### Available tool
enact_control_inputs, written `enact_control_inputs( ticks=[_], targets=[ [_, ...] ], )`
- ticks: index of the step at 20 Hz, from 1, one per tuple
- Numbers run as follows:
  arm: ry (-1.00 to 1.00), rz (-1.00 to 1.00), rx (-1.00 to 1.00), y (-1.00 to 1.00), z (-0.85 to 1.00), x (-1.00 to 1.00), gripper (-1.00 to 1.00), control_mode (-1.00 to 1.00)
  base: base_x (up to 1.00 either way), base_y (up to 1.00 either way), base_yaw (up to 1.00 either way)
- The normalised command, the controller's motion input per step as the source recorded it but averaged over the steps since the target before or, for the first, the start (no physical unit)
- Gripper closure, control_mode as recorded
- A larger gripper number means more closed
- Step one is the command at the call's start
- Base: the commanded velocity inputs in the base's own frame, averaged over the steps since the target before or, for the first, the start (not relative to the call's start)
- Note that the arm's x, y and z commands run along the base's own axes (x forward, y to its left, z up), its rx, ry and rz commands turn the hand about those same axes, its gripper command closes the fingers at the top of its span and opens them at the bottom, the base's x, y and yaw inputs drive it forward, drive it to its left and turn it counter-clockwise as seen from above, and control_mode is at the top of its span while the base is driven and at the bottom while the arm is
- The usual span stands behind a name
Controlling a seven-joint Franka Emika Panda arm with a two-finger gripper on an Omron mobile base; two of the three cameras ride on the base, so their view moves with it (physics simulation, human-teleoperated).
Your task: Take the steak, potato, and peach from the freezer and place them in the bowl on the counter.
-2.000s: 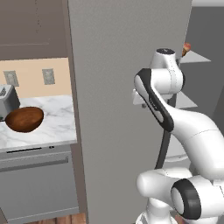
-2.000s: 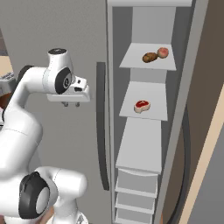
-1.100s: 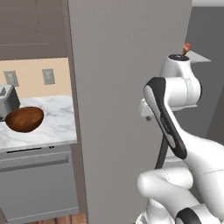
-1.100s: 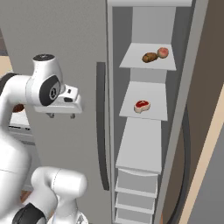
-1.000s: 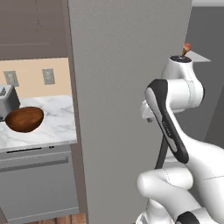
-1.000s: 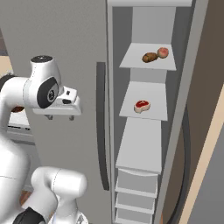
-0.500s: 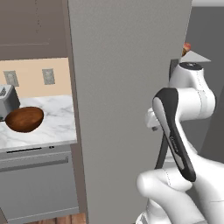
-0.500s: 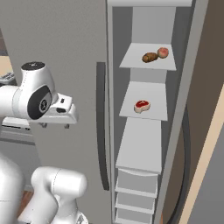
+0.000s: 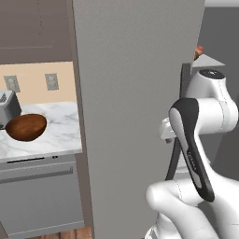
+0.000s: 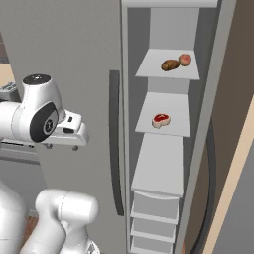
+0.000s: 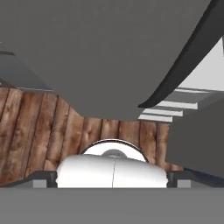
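Note:
The freezer stands open, its door (image 10: 74,74) swung out to the right. On the top shelf lie the tan potato (image 10: 170,65) and the pink-orange peach (image 10: 185,59) side by side. One shelf lower rests the steak (image 10: 161,120). My gripper (image 10: 61,147) hangs in front of the closed grey door, left of its dark handle (image 10: 115,144), pointing down, open and holding nothing. Far to the left, the dark wooden bowl (image 9: 25,127) sits on the marble counter (image 9: 56,135). A sliver of the peach (image 9: 199,50) peeks past the closed door's edge.
A silver toaster (image 9: 7,105) stands just behind the bowl. Pale drawers (image 10: 154,213) stack below the freezer shelves. Below the hand lie the wooden floor (image 11: 35,127) and the curved door handle (image 11: 183,65). Dark brown wall cabinets (image 9: 32,28) hang above the counter.
The arm has swung back from the freezer opening; the hand has dropped and moved left in the right base view. Food, bowl and door have stayed put.

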Motion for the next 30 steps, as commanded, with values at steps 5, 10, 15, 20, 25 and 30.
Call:
enact_control_inputs(
  ticks=[5, 10, 15, 20, 25, 30],
  targets=[
    [0.0, -0.03, 0.07, -0.19, 0.0, -0.21, -1.0, -1.0, 0.0, 0.0, 0.0],
    [0.0, -0.01, 0.02, -0.07, 0.0, -0.19, -1.0, -1.0, 0.0, 0.0, 0.0],
    [0.0, 0.0, 0.0, 0.0, 0.0, -0.17, -1.0, -1.0, 0.0, 0.0, 0.0],
    [0.0, -0.01, 0.0, 0.05, 0.0, -0.03, -1.0, -1.0, 0.0, 0.0, 0.0],
    [0.0, 0.0, 0.0, 0.07, 0.0, 0.0, -1.0, -1.0, 0.0, 0.0, 0.0],
    [0.0, 0.0, 0.0, 0.02, 0.0, 0.0, -1.0, -1.0, 0.0, 0.0, 0.0]
  ],
)
